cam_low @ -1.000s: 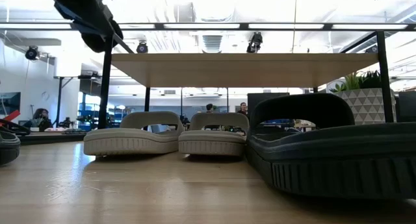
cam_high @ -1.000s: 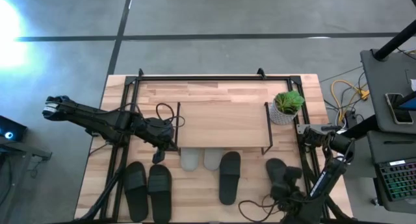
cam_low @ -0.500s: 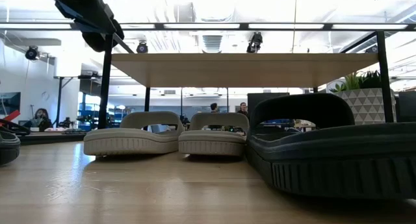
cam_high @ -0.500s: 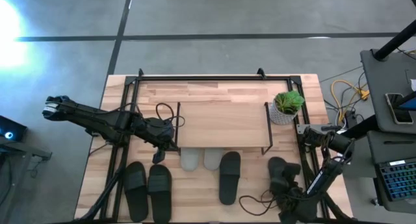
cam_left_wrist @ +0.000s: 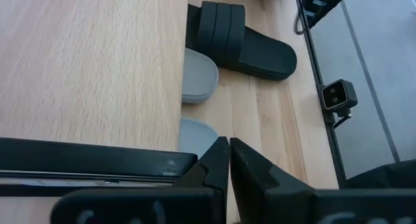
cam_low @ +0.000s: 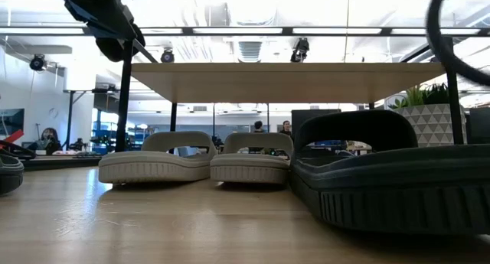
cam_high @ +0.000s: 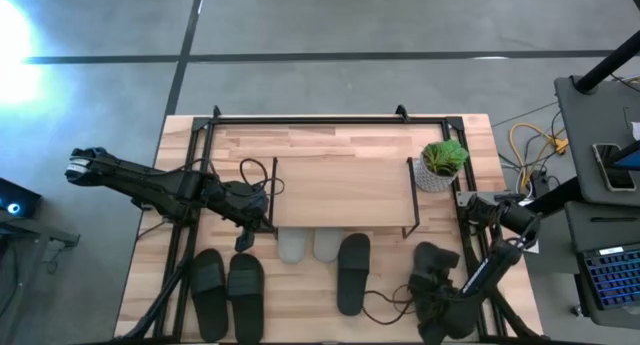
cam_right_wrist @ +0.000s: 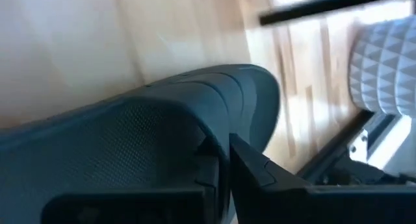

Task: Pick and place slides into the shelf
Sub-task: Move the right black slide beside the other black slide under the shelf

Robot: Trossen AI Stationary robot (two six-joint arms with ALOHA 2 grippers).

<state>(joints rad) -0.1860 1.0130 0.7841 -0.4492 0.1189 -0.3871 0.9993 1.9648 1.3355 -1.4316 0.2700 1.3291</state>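
The shelf (cam_high: pixel 340 190) stands on thin black legs in the middle of the table. Two grey slides (cam_high: pixel 308 247) lie side by side under its near edge, soles flat on the table (cam_low: pixel 195 163). One black slide (cam_high: pixel 352 273) lies to their right, and two more (cam_high: pixel 228 290) lie at the near left. A further black slide (cam_high: pixel 428 257) lies at the near right, with my right gripper (cam_high: pixel 434 287) shut at its strap. My left gripper (cam_high: pixel 243 240) hangs shut by the shelf's left end and holds nothing (cam_left_wrist: pixel 229 159). My right gripper has its shut fingertips (cam_right_wrist: pixel 209 160) at the edge of the black slide's strap, toward the slide's far end. The fingers slant down from the table's near side. Whether any of the strap is caught between them I cannot tell. The slide lies on the table.
A potted plant in a white faceted pot (cam_high: pixel 440 165) stands by the shelf's right end. A black frame (cam_high: pixel 300 117) runs round the table's edges. Loose black cable (cam_high: pixel 385 303) lies between the two right-hand black slides. Bare wood shows at the near middle.
My right gripper has moved a little down and shut, at the near-right black slide. My left arm and all the slides have stayed where they were.
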